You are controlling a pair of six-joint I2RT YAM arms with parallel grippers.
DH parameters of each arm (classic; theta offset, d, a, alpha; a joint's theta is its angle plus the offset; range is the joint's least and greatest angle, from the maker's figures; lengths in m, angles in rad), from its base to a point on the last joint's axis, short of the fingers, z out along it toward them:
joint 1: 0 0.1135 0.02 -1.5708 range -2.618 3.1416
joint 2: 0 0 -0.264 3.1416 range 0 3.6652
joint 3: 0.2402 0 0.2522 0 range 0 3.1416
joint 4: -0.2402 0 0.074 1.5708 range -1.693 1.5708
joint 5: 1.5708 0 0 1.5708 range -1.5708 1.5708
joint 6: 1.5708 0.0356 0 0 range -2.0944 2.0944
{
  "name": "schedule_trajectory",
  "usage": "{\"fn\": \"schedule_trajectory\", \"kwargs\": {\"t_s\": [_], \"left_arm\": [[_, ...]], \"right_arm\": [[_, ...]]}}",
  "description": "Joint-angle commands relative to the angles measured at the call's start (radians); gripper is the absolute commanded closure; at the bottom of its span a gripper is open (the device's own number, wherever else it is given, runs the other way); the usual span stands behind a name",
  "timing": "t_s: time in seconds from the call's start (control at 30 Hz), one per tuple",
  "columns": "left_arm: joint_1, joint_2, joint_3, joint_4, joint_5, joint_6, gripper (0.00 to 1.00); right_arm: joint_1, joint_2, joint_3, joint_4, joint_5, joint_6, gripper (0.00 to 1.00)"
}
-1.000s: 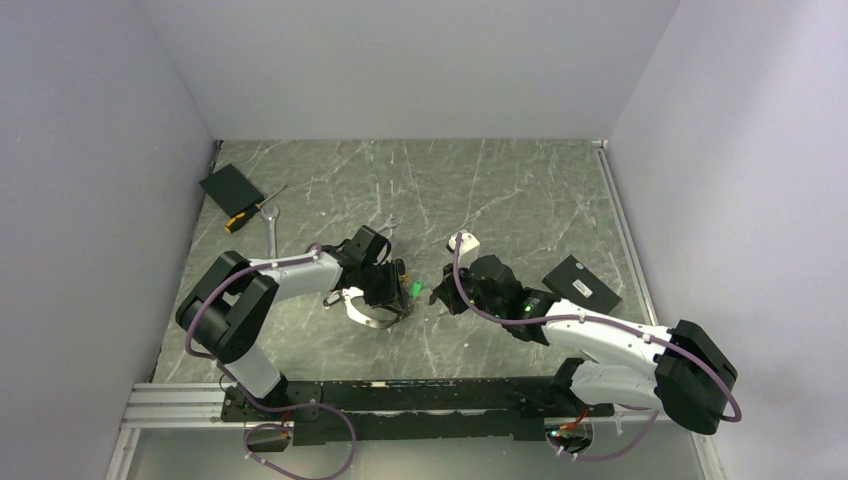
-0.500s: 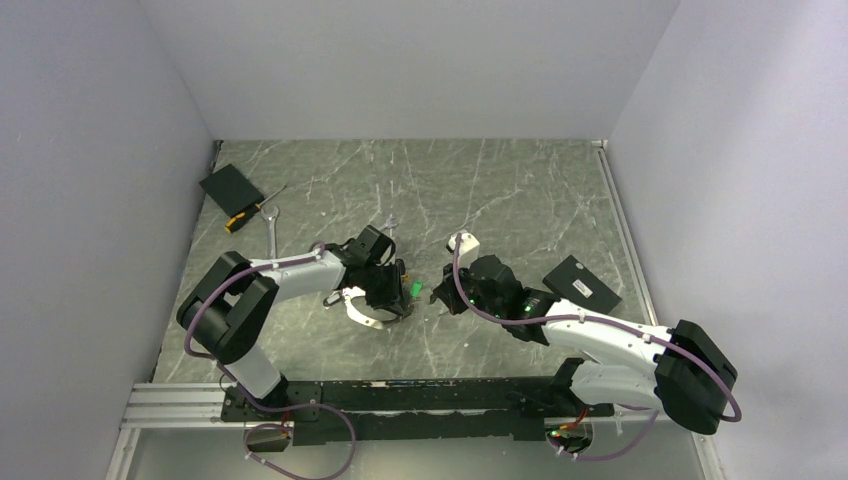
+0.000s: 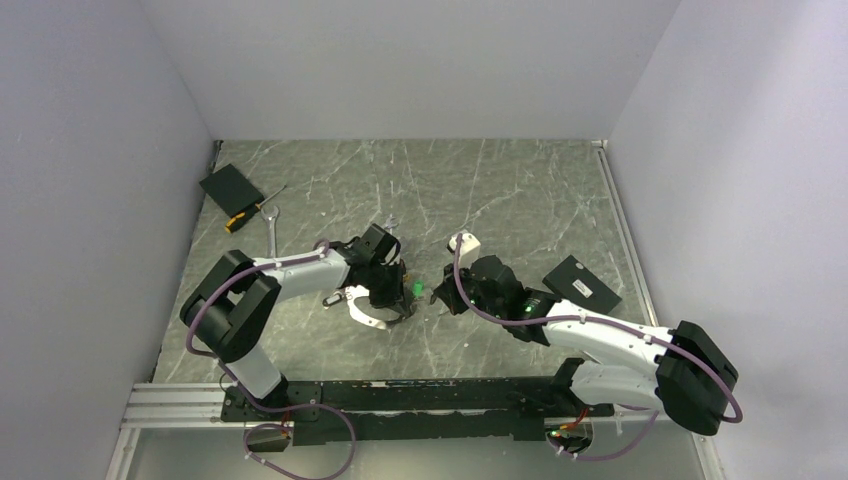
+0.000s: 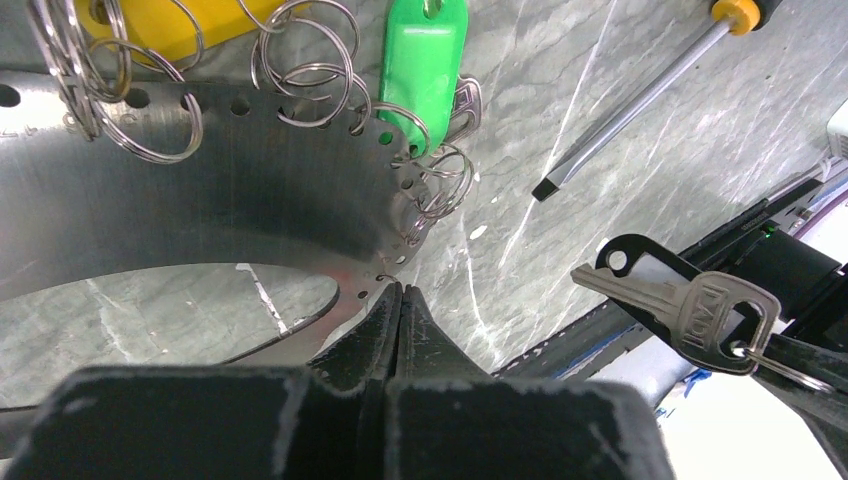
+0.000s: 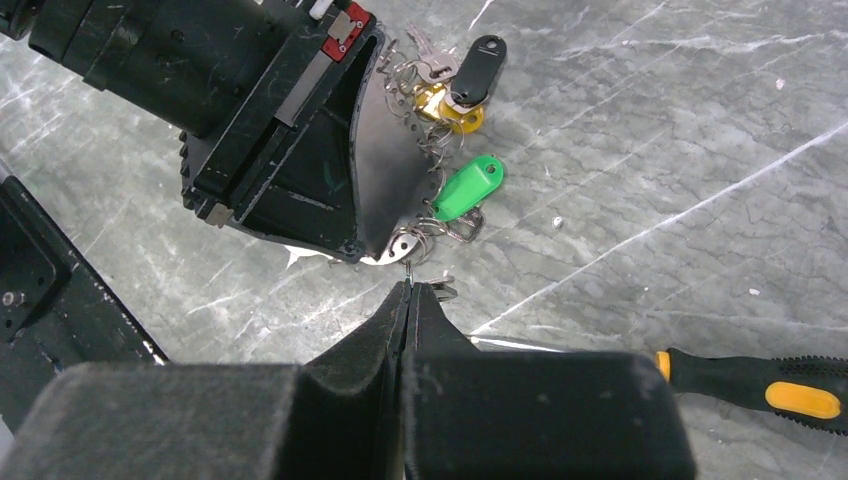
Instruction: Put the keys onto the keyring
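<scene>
Keyring (image 4: 200, 200): perforated steel hoop, rim pinched between the closed jaws of the left gripper (image 4: 400, 300); green-tagged key (image 4: 424, 60) hangs from it. Silver key (image 4: 680, 305): apparently held by its split ring in the right gripper (image 5: 408, 295), jaws together; just right of the hoop, blade pointing toward it.

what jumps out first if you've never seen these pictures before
The bright green plastic key tag at the centre of the grey marbled table draws the eye, already hooked onto the broad silver perforated keyring. The left gripper pinches that keyring's edge shut, and facing it the right gripper, also shut, seems to hold a silver key with a black tag by its ring.
</scene>
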State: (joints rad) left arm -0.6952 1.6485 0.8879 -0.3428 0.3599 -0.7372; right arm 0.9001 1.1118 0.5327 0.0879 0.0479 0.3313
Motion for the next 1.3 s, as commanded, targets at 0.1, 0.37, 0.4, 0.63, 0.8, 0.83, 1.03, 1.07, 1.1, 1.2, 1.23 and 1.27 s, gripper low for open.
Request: {"fn": "schedule_trajectory", "kwargs": {"t_s": [0.1, 0.37, 0.4, 0.63, 0.8, 0.83, 1.03, 1.07, 1.1, 1.2, 1.23, 1.27], "left_arm": [[-0.008, 0.006, 0.060, -0.055, 0.003, -0.014, 1.00], [-0.006, -0.016, 0.123, -0.150, 0.004, -0.097, 1.00], [-0.006, -0.021, 0.126, -0.163, 0.000, -0.108, 1.00], [0.023, -0.062, 0.093, -0.127, 0.053, -0.219, 1.00], [0.057, -0.107, 0.051, -0.083, 0.120, -0.275, 1.00], [0.063, -0.116, 0.046, -0.081, 0.129, -0.279, 1.00], [0.088, -0.170, 0.009, -0.073, 0.168, -0.300, 1.00], [0.092, -0.178, 0.005, -0.074, 0.174, -0.304, 1.00], [0.094, -0.183, 0.001, -0.077, 0.174, -0.304, 1.00], [0.100, -0.199, -0.004, -0.089, 0.168, -0.300, 1.00], [0.103, -0.204, -0.010, -0.089, 0.170, -0.300, 1.00], [0.109, -0.207, -0.015, -0.085, 0.175, -0.301, 1.00]], "right_arm": [[0.004, -0.026, 0.002, 0.033, -0.006, -0.032, 1.00], [0.022, -0.057, 0.002, 0.069, -0.101, -0.122, 1.00], [0.032, -0.060, -0.002, 0.080, -0.106, -0.141, 1.00], [0.188, -0.069, -0.070, 0.200, 0.057, -0.309, 1.00], [0.268, -0.031, -0.121, 0.306, 0.135, -0.406, 1.00], [0.276, -0.024, -0.129, 0.325, 0.144, -0.415, 1.00], [0.295, 0.031, -0.125, 0.370, 0.170, -0.446, 1.00], [0.296, 0.042, -0.118, 0.373, 0.169, -0.453, 1.00], [0.300, 0.056, -0.111, 0.376, 0.167, -0.459, 1.00], [0.304, 0.096, -0.089, 0.388, 0.163, -0.471, 1.00], [0.305, 0.107, -0.081, 0.392, 0.160, -0.472, 1.00], [0.306, 0.118, -0.075, 0.397, 0.157, -0.472, 1.00]]}}
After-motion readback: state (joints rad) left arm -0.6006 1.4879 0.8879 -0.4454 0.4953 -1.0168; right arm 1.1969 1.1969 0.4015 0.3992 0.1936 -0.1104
